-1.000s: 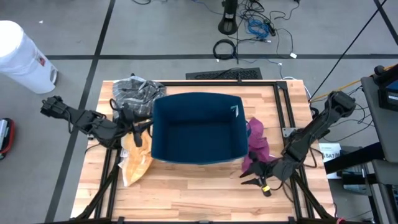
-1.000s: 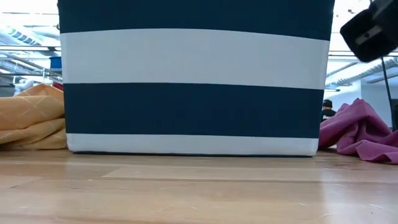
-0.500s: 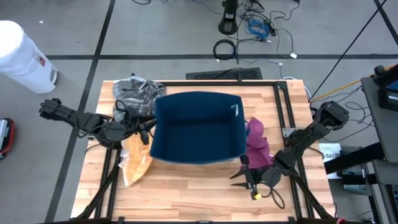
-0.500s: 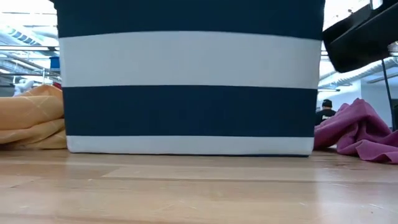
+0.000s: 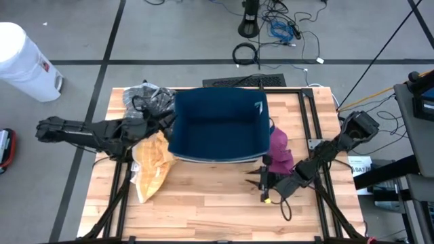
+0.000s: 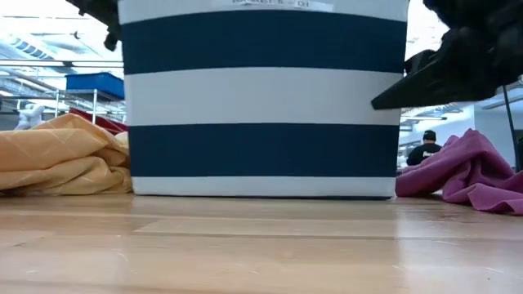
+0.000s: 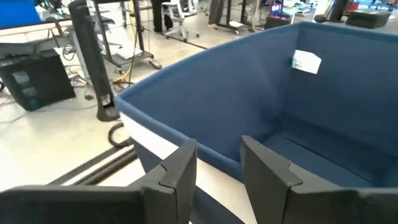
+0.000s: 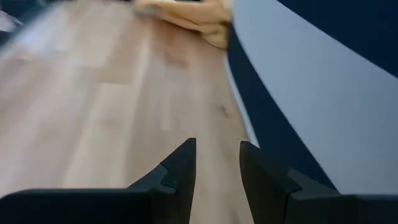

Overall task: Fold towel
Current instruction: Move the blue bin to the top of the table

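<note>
Currently both grippers part-open, holding nothing: left gripper (image 7: 214, 171) over bin (image 5: 217, 129) rim, right gripper (image 8: 216, 165) low beside bin wall. Orange towel (image 5: 152, 166) just beside left gripper: soft, light, limp; pinch at a corner

2 black jointed arms; right claw (image 5: 263, 184) yellow-tipped.

A navy-and-white striped fabric basket (image 5: 218, 129) stands mid-way on my wooden slatted surface (image 5: 203, 210); a white cylindrical bin (image 5: 24, 62) sits on the floor.
</note>
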